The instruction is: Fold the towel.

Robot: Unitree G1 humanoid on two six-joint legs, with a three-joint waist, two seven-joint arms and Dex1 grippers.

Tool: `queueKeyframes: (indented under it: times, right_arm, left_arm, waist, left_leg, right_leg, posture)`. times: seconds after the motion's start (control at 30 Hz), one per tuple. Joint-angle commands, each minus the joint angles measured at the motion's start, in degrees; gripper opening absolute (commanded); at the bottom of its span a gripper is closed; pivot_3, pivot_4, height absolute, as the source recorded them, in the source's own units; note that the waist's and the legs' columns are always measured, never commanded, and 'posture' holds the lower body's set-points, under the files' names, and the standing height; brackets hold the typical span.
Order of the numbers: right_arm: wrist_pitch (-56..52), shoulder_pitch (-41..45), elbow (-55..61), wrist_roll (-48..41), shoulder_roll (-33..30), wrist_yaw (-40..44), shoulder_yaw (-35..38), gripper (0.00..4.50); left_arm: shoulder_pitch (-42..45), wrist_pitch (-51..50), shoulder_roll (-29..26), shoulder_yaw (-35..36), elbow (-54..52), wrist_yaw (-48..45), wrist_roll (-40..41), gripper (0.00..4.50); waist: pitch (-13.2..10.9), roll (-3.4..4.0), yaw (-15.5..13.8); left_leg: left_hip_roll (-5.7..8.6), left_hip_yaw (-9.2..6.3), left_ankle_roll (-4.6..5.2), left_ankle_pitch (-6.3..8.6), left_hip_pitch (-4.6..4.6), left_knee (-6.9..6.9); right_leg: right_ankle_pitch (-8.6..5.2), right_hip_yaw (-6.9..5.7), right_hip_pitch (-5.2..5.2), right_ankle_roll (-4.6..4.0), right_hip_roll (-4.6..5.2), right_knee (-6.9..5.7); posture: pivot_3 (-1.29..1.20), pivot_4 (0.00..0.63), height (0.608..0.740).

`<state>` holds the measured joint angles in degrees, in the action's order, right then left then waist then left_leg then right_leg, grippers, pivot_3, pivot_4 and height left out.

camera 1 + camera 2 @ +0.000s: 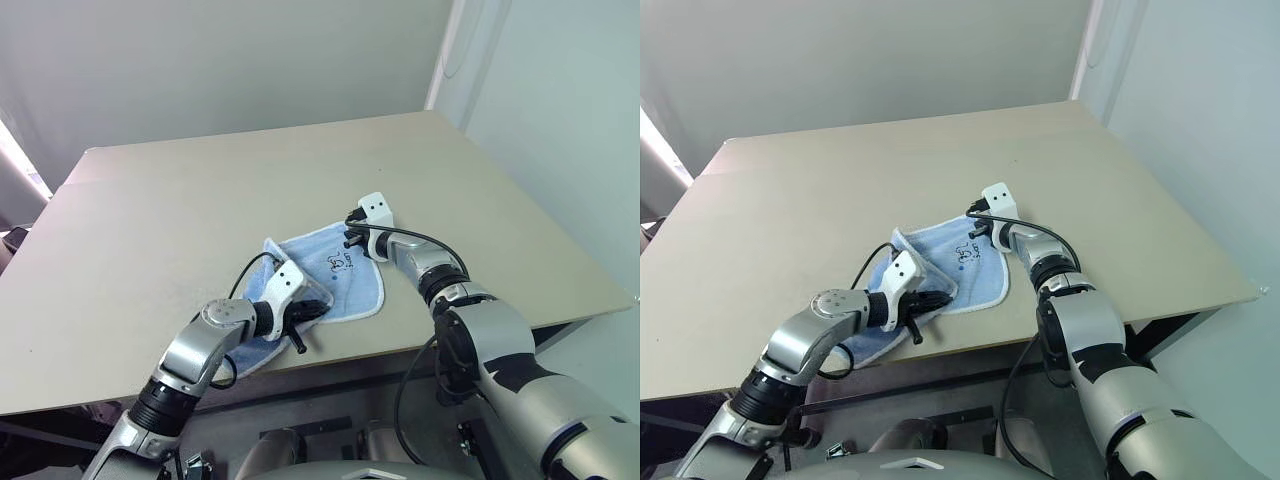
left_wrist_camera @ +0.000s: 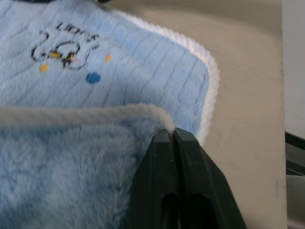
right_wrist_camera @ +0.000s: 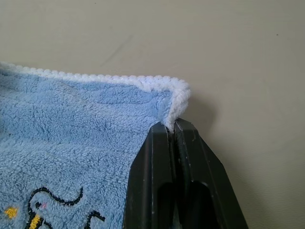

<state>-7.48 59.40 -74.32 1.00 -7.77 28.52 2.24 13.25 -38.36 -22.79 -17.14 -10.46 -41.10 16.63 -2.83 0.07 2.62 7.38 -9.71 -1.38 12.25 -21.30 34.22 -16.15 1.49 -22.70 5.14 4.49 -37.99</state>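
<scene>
While flat on table, towel corners pinched, L fingers & R fingers both clamped.

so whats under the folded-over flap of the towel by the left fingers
More of the same towel: its printed lower layer lies beneath the flap pinched by the left fingers. Whatever lies under the flap's middle is covered.

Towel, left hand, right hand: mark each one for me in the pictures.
towel (image 1: 350, 282), left eye view, on the flat blue cloth just below the printed drawing.
left hand (image 2: 172, 135), left wrist view, at the shut fingertips pinching a towel edge.
right hand (image 3: 171, 126), right wrist view, at the shut fingertips pinching a towel corner.
</scene>
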Motion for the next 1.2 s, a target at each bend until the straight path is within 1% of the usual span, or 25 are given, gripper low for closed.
queueKeyframes:
  times: [0.03, 0.1, 0.2, 0.33, 0.37, 0.5, 0.57, 0.63, 0.7, 0.8, 0.9, 1.0, 1.1, 1.2]
  right_arm:
    - [1.1, 2.2, 1.9, 0.0, 0.4, -0.2, 0.2, 0.00]
    - [1.1, 2.4, 2.0, -0.2, 0.4, -0.1, 0.4, 0.00]
    - [1.6, 2.5, 2.0, -0.5, 0.5, -0.4, 0.8, 0.00]
    - [2.8, 3.2, 2.5, -2.3, 0.3, -0.8, 2.8, 0.00]
    - [3.3, 3.6, 2.6, -3.3, 0.2, -0.6, 4.0, 0.00]
    - [3.6, 5.5, 2.5, -8.0, -1.0, -0.2, 9.5, 0.00]
    - [5.1, 6.5, 2.4, -9.7, -1.8, -1.1, 11.7, 0.00]
    - [7.1, 7.2, 2.7, -11.4, -2.5, 0.2, 13.5, 0.00]
    - [8.8, 7.7, 2.8, -12.3, -3.3, 0.8, 14.7, 0.00]
    - [12.0, 9.1, 2.2, -12.8, -4.3, -1.4, 16.2, 0.00]
    - [14.4, 11.5, 1.3, -12.5, -5.2, -6.1, 17.1, 0.00]
    - [17.9, 13.6, 0.8, -11.3, -6.2, -8.5, 16.8, 0.00]
    - [21.2, 15.6, 0.7, -12.3, -7.0, -8.4, 18.2, 0.00]
    - [23.4, 15.5, 0.6, -12.1, -7.5, -6.5, 18.4, 0.00]
  left_arm:
    - [0.0, -0.3, 0.5, 4.0, -3.0, 0.8, 2.4, 0.03]
    - [0.3, -0.9, -0.1, 7.8, -3.8, 1.5, 4.0, 0.03]
    - [0.0, -1.8, -2.9, 15.1, -7.1, 0.3, 8.5, 0.03]
    - [-1.0, -3.8, -8.9, 27.2, -9.5, -1.6, 15.2, 0.03]
    - [-1.4, -3.2, -10.8, 30.3, -8.8, -1.9, 15.7, 0.03]
    - [-0.1, 0.9, -16.2, 38.0, 0.0, 0.8, 12.7, 0.03]
    - [2.7, 7.9, -16.7, 39.8, 7.1, 5.7, 7.9, 0.03]
    - [7.2, 11.6, -16.1, 40.6, 14.8, 11.2, 4.9, 0.03]
    - [10.9, 17.9, -15.7, 39.1, 21.8, 13.1, 1.7, 0.03]
    - [18.1, 26.0, -14.9, 35.4, 34.3, 14.2, -2.9, 0.03]
    - [28.9, 39.1, -14.5, 31.7, 52.1, 16.5, -8.9, 0.03]
    - [39.3, 49.5, -14.3, 30.4, 66.8, 18.8, -11.3, 0.03]
    - [45.9, 58.5, -14.5, 30.0, 75.9, 22.2, -13.4, 0.03]
    - [48.3, 64.1, -15.2, 28.7, 80.1, 24.5, -15.8, 0.03]
  waist:
    - [0.0, 0.00, 0.0]
    - [0.0, 0.00, 0.0]
    - [0.0, 0.00, 0.2]
    - [0.0, 0.00, 0.4]
    - [0.0, 0.00, 0.5]
    - [0.0, 0.02, 0.9]
    - [0.0, 0.02, 0.7]
    - [0.0, -0.01, 0.4]
    - [0.0, -0.03, 0.0]
    - [0.0, -0.03, -0.2]
    - [0.0, -0.08, -0.2]
    - [0.0, -0.18, 0.0]
    - [0.0, -0.22, 0.6]
    - [0.0, -0.25, 1.5]
  left_leg:
    - [0.00, 0.00, 0.00, 0.00, 0.00, 0.00]
    - [0.00, 0.00, 0.00, 0.00, 0.00, 0.01]
    - [-0.05, -0.01, 0.00, 0.00, 0.00, 0.01]
    - [-0.07, 0.00, -0.01, 0.00, -0.02, -0.01]
    - [-0.07, 0.00, -0.01, 0.00, -0.02, -0.01]
    - [-0.05, 0.00, -0.03, -0.01, -0.02, -0.01]
    - [-0.05, -0.03, -0.06, -0.03, 0.00, -0.01]
    - [-0.05, -0.07, -0.11, -0.06, 0.01, 0.00]
    - [-0.05, -0.08, -0.12, -0.06, 0.01, 0.00]
    - [-0.02, -0.06, -0.12, -0.06, -0.03, -0.01]
    - [0.02, -0.05, -0.14, -0.08, -0.11, -0.01]
    - [0.03, -0.06, -0.19, -0.11, -0.22, -0.02]
    - [0.02, 0.01, -0.18, -0.11, -0.23, -0.13]
    - [0.02, 0.00, -0.18, -0.11, -0.23, -0.19]
  right_leg:
    - [0.00, 0.00, 0.00, 0.00, 0.00, 0.00]
    - [0.00, 0.00, 0.00, 0.00, 0.00, -0.01]
    - [0.00, 0.00, -0.03, -0.01, -0.04, -0.03]
    - [0.01, -0.01, -0.06, -0.03, -0.05, -0.01]
    - [0.01, -0.01, -0.05, -0.03, -0.05, -0.01]
    - [0.01, -0.01, -0.04, -0.05, -0.04, 0.01]
    - [0.02, -0.03, -0.02, -0.08, -0.05, 0.01]
    - [0.05, -0.07, 0.00, -0.12, -0.06, 0.03]
    - [0.07, -0.08, 0.02, -0.09, -0.05, 0.03]
    - [0.11, -0.07, 0.00, -0.02, -0.01, 0.07]
    - [0.22, -0.06, -0.10, 0.15, -0.01, 0.08]
    - [0.26, -0.06, -0.21, 0.17, 0.01, 0.08]
    - [0.27, -0.03, -0.30, 0.19, 0.04, 0.09]
    - [0.28, -0.02, -0.31, 0.21, 0.07, 0.07]
  posture:
    - [0.00, 0.000, 0.740]
    - [0.00, 0.000, 0.740]
    - [0.00, 0.000, 0.740]
    - [0.00, 0.000, 0.740]
    - [0.00, 0.000, 0.740]
    - [0.00, 0.000, 0.740]
    - [0.00, 0.000, 0.740]
    - [0.00, 0.000, 0.740]
    - [0.00, 0.000, 0.740]
    - [0.00, 0.000, 0.740]
    - [0.00, 0.000, 0.740]
    - [0.00, 0.000, 0.740]
    - [0.00, 0.000, 0.740]
    - [0.00, 0.000, 0.740]
